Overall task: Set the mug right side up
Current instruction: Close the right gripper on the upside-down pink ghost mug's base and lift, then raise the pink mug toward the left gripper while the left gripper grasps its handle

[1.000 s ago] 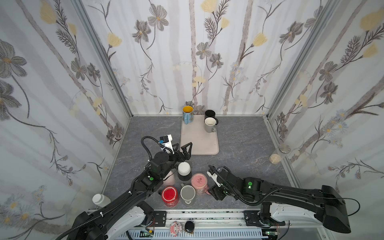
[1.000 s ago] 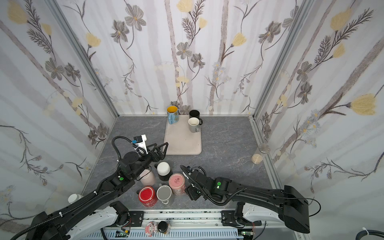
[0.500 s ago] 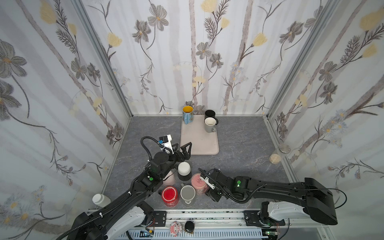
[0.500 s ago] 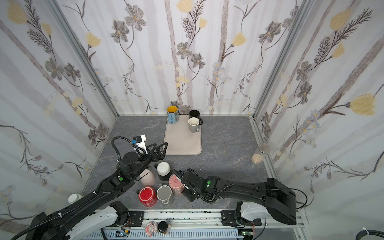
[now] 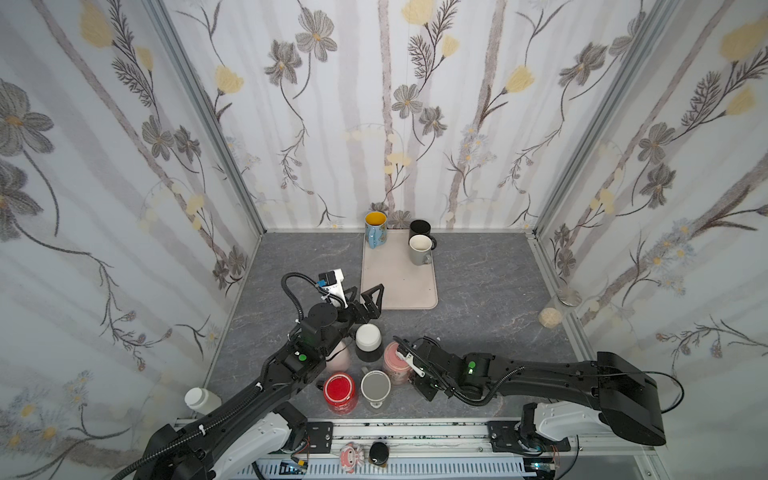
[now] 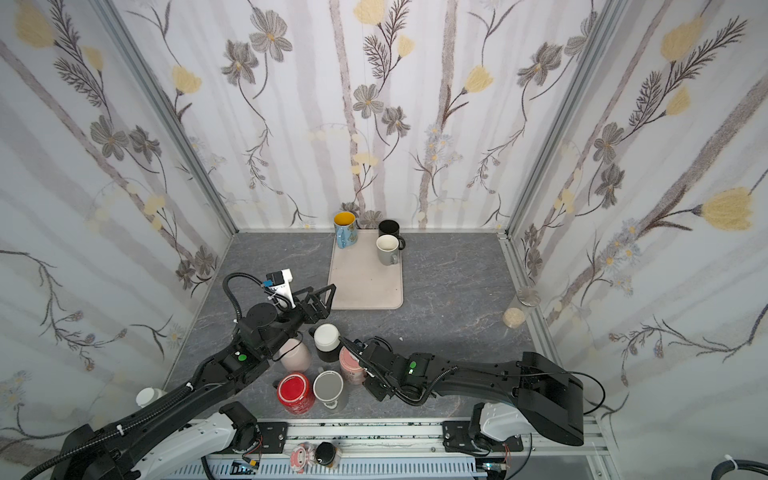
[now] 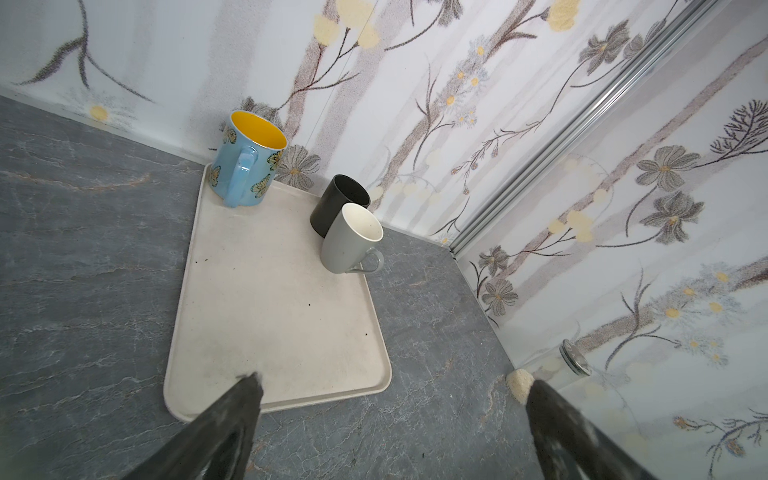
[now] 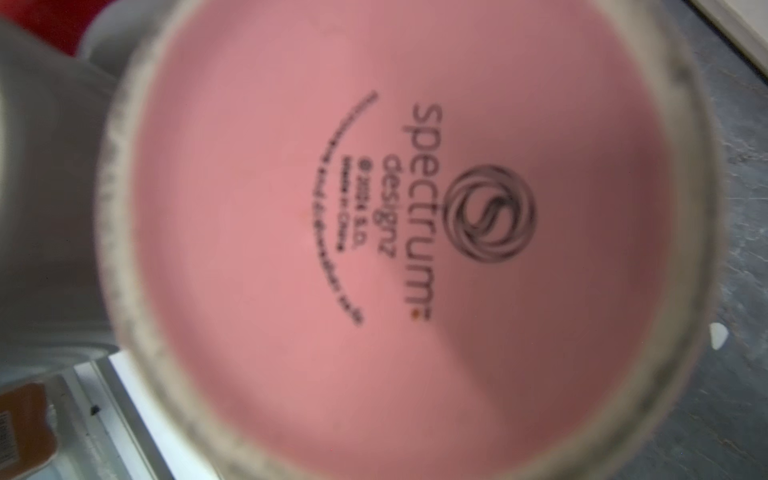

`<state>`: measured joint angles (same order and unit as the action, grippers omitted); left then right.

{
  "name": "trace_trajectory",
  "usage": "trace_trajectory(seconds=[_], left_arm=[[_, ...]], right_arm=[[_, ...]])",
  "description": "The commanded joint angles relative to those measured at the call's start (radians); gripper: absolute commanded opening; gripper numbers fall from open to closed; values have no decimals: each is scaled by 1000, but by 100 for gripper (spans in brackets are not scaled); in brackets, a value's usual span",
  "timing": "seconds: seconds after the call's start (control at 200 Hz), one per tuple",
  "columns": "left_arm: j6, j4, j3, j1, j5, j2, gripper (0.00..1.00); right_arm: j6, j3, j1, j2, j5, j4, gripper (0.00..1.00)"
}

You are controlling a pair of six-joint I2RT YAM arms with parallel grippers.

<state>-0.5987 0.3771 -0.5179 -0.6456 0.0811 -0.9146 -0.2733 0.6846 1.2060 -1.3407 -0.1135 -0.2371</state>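
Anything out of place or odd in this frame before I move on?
The pink mug near the front edge stands upside down: its printed base faces up. The blue mug on the tray stands upright. Nothing looks spilled or broken.

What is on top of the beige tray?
The tray carries three upright mugs: a blue butterfly mug, a grey mug and a black mug. The grey mug hides the black mug's base; whether it stands fully on the tray is unclear.
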Motion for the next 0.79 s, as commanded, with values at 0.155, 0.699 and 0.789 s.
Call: trace_trajectory(seconds=[0.155,0.699,0.789], left_arm=[[-19,27,-8,1,3,-9,100],[-35,248,21,12,-194,-66,100],[-45,318,30,17,-255,-72,100]], right_arm=[[-87,-69,-21,89,-138,27,0],[-49,-69,-353,457,47,526,0],[-76,-54,-394,451,125,666,0]])
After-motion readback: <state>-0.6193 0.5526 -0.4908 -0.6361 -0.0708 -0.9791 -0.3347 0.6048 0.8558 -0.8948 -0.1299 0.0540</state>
